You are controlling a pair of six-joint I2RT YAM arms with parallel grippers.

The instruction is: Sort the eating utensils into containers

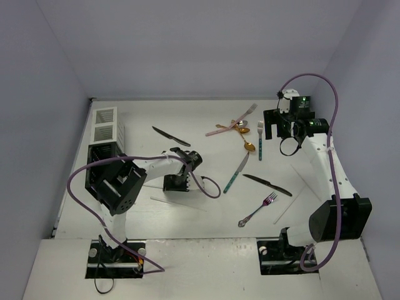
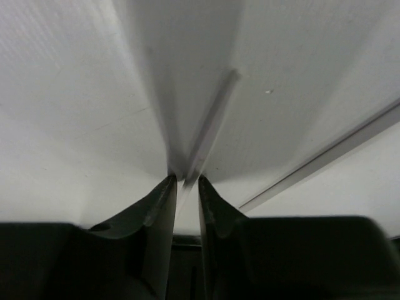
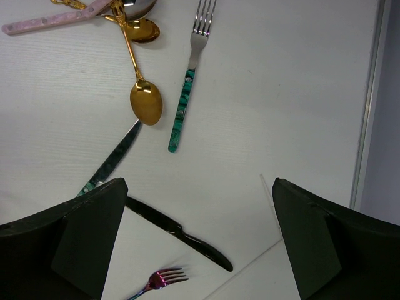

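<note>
My left gripper point(image 1: 177, 185) point(image 2: 185, 179) points down at the table, its fingers closed on a thin white chopstick point(image 2: 209, 128) that runs away from the tips. Another white chopstick point(image 1: 178, 204) lies just near it. My right gripper point(image 1: 270, 127) point(image 3: 197, 187) is wide open and empty, held above the table. Below it lie a teal-handled fork point(image 3: 185, 94) point(image 1: 260, 140), gold spoons point(image 3: 146, 103) point(image 1: 249, 146), a teal knife point(image 1: 235, 173), a black knife point(image 3: 181, 232) point(image 1: 267, 184) and a pink-purple fork point(image 3: 159, 281) point(image 1: 257, 209). The white caddy point(image 1: 105, 125) and black caddy point(image 1: 100, 164) stand at the left.
A second black knife point(image 1: 170, 135) lies behind the left gripper. A pink fork point(image 1: 222, 130) and a silver spoon point(image 1: 250, 111) cross at the back. A chopstick point(image 1: 286, 209) lies near the right arm. The left arm partly covers the black caddy. Walls close in on three sides.
</note>
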